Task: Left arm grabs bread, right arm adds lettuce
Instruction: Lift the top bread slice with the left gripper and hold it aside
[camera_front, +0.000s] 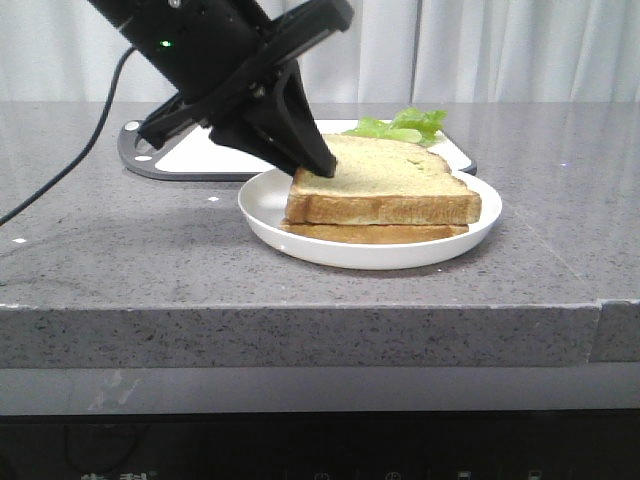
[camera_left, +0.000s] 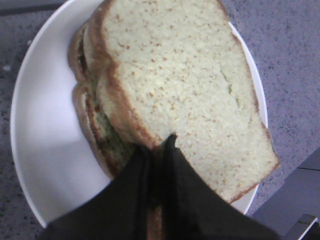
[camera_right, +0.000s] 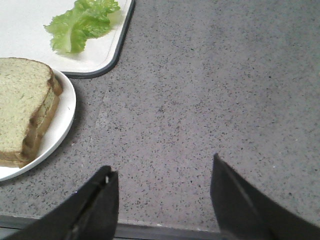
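Front view: nearest the camera runs the grey speckled stone counter (camera_front: 150, 270), and on it the round white plate (camera_front: 268, 205) holding the thick square slice of golden-crusted, pale-faced bread (camera_front: 385, 180) stacked on a thinner toast slice (camera_front: 380, 233). The black left gripper (camera_front: 318, 165) meets the thick slice's near-left corner. Behind, the ruffled light-green lettuce leaf (camera_front: 405, 125) lies on a white tray with a dark rim (camera_front: 140, 160).

Left wrist view: the jaws look nearly closed at that corner's crust; whether they grip it, I cannot tell. The crumb should be light and soft and tear easily, so the firmer crust edge is the better hold.

Right wrist view: the right gripper (camera_right: 162, 200) hangs partly open and empty over bare counter, well apart from the leaf, which looks limp and crushable.
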